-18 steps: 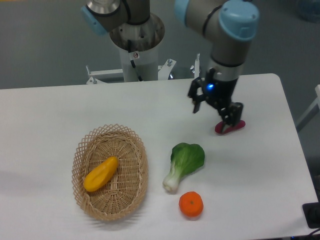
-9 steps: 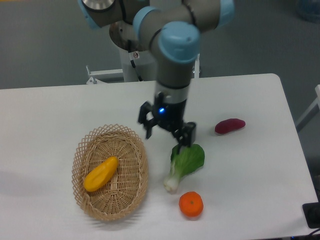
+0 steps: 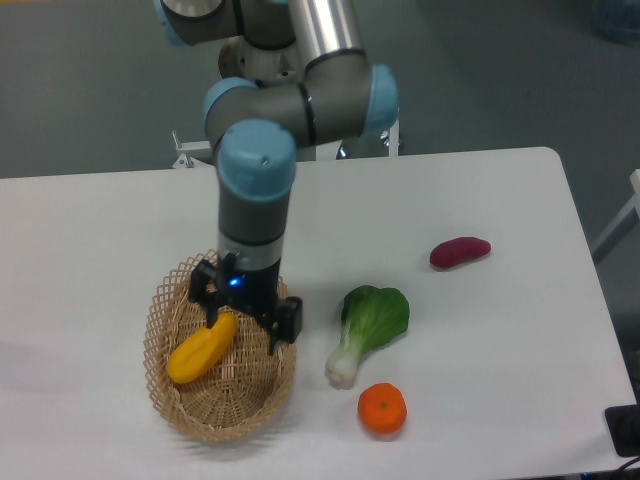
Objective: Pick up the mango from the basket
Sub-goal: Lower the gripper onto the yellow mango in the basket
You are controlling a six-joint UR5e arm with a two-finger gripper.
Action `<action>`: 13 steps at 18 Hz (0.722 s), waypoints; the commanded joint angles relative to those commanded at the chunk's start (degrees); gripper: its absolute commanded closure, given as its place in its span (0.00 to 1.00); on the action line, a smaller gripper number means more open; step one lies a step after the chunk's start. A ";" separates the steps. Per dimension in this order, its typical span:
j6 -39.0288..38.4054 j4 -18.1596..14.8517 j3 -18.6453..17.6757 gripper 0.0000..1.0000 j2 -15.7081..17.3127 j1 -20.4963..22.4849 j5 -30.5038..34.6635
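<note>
Wide-open, empty gripper [image 3: 246, 312] above the mango [image 3: 202, 348] in the basket [image 3: 160, 300] may snag the wicker rim.

The gripper [image 3: 246, 312] is now hanging open over the basket [image 3: 172, 410], having swung left from beside the purple-red fruit [image 3: 460, 252].

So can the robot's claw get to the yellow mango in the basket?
Probably yes. The gripper hangs open just above the mango, which lies uncovered in the basket with nothing piled on it.
</note>
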 joint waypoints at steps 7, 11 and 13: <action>1.67 0.35 -1.31 0.00 -3.08 -3.70 5.89; 2.72 0.44 -3.25 0.00 -2.73 -3.79 6.15; 3.25 0.53 -4.74 0.00 -2.38 -4.57 6.24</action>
